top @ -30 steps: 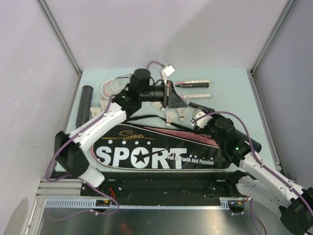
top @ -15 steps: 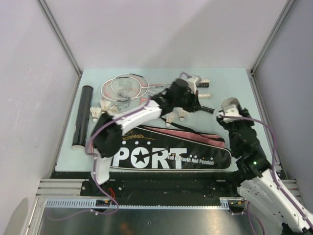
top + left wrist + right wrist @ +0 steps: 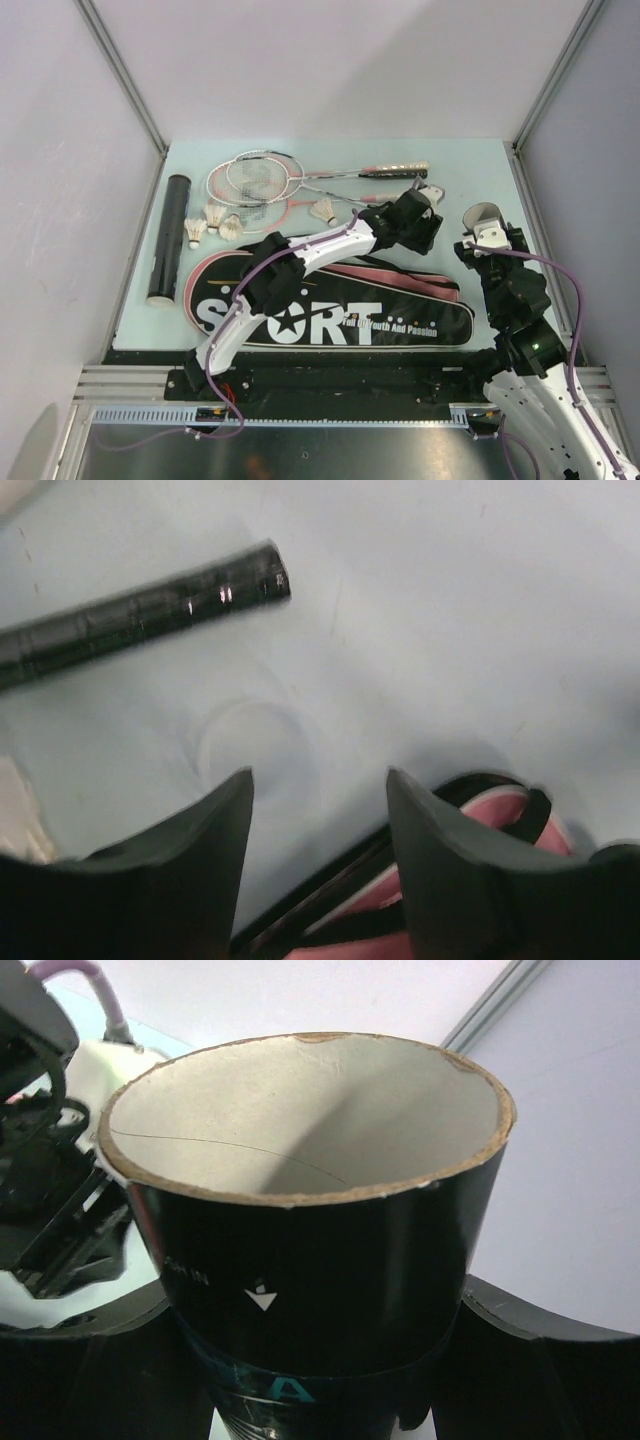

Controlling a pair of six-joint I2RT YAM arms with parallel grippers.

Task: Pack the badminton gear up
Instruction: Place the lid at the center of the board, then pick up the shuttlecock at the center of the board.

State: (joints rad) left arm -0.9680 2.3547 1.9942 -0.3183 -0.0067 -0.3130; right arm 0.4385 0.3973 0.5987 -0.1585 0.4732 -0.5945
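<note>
Two pink-and-white rackets (image 3: 252, 181) lie at the back of the table, their pale handles (image 3: 396, 168) pointing right. A black handle (image 3: 150, 608) lies just ahead of my left gripper (image 3: 320, 790), which is open with nothing between its fingers, low over the table by the bag's pink edge (image 3: 478, 855). In the top view the left gripper (image 3: 418, 222) sits right of centre. My right gripper (image 3: 320, 1370) is shut on a dark tube (image 3: 310, 1230) with teal print, held upright with its open mouth (image 3: 484, 214) up. Shuttlecocks (image 3: 215, 222) lie at the left, and one (image 3: 323, 210) by the racket shafts.
A black and pink racket bag (image 3: 340, 318) printed SPORT lies along the near edge, with the left arm stretched over it. A second dark tube (image 3: 168, 240) lies along the left edge. Grey walls and metal rails close in the table.
The left arm has swung from the back centre over to the right and its gripper has opened. The right arm has pulled back and tipped its tube upright.
</note>
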